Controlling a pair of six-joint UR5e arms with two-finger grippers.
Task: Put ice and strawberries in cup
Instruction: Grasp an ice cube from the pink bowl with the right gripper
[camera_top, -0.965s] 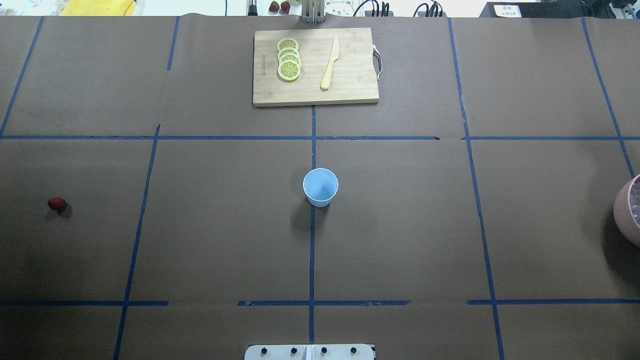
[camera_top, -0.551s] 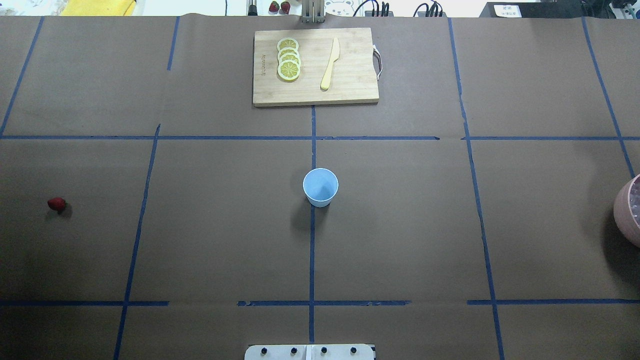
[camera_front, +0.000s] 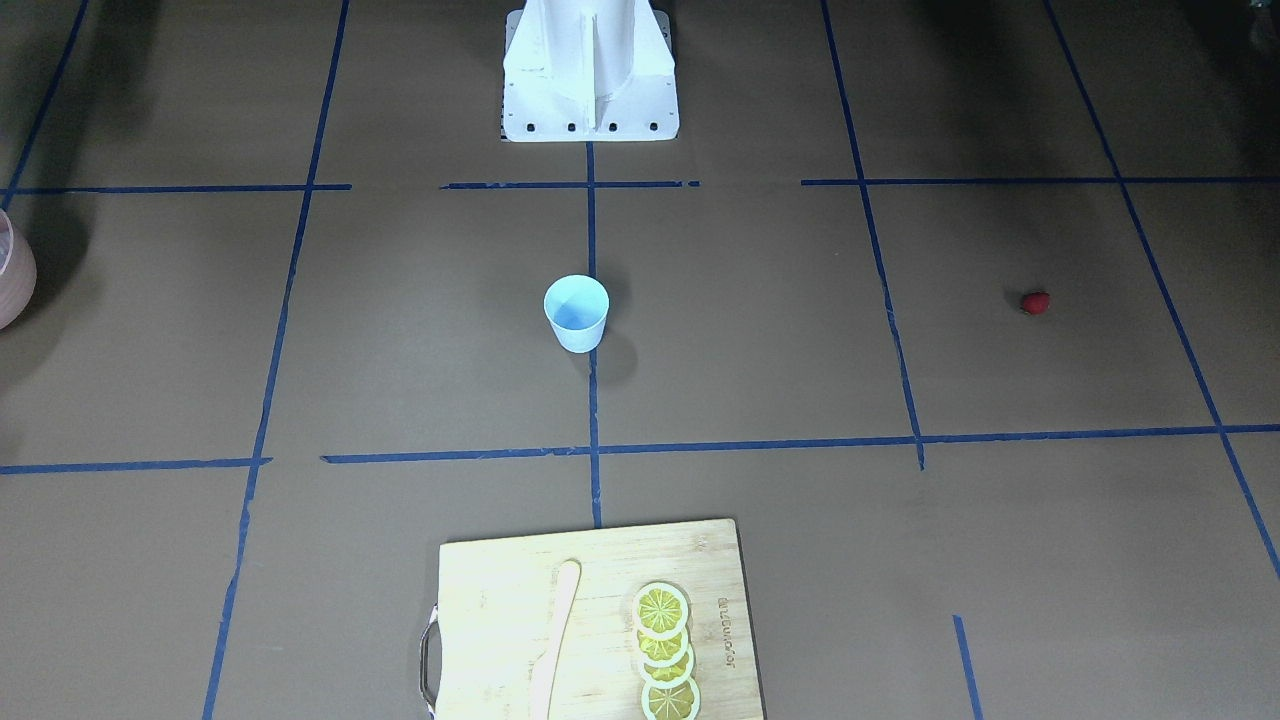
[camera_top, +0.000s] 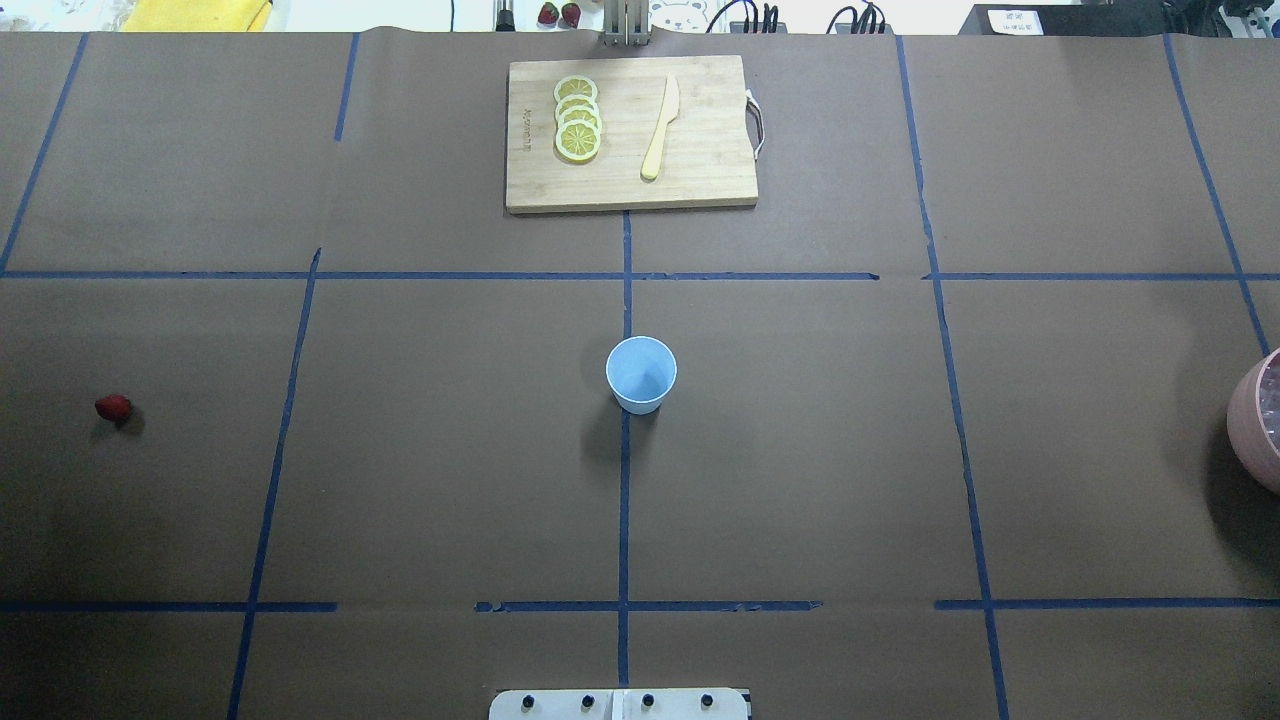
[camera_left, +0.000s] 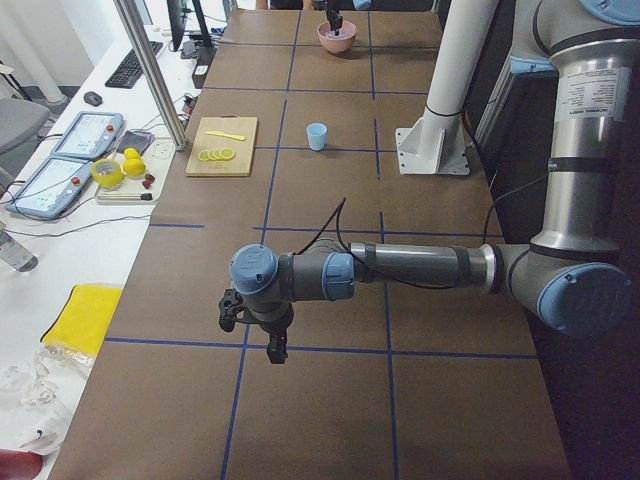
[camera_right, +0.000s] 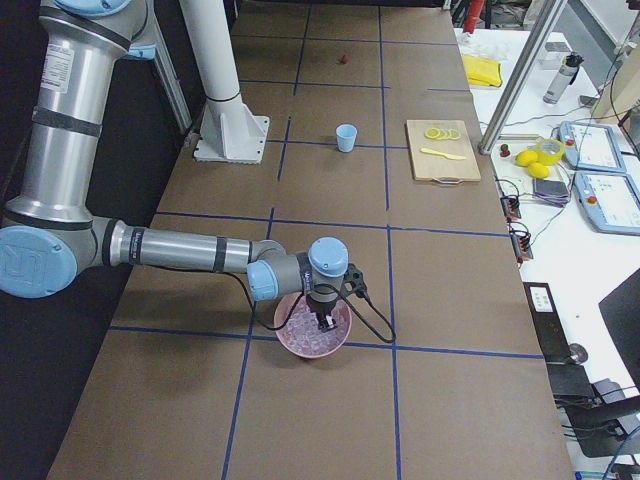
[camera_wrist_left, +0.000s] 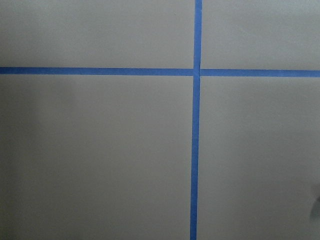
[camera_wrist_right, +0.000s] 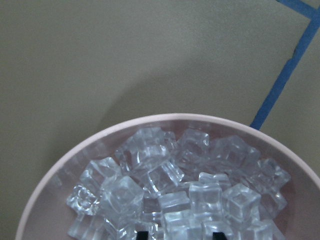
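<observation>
The pale-blue cup (camera_top: 641, 372) stands upright at the table's middle, also in the front view (camera_front: 577, 312). The red strawberry (camera_top: 113, 406) lies on the table far to the left. Clear ice (camera_wrist_right: 165, 190) fills a pink bowl (camera_wrist_right: 75, 160) at the table's right edge (camera_top: 1255, 420). My right gripper (camera_wrist_right: 179, 235) hangs over the ice, its two dark fingertips (camera_wrist_right: 142, 234) apart at the ice surface; it also shows over the bowl in the right side view (camera_right: 322, 320). My left gripper (camera_left: 272, 345) hangs above bare table near the left end; I cannot tell whether it is open.
A wooden cutting board (camera_top: 700, 170) with lemon slices (camera_top: 577, 118) and a pale knife (camera_top: 660, 128) lies at the far middle. The robot's white base (camera_front: 590, 70) stands at the near edge. Blue tape lines cross the brown table cover.
</observation>
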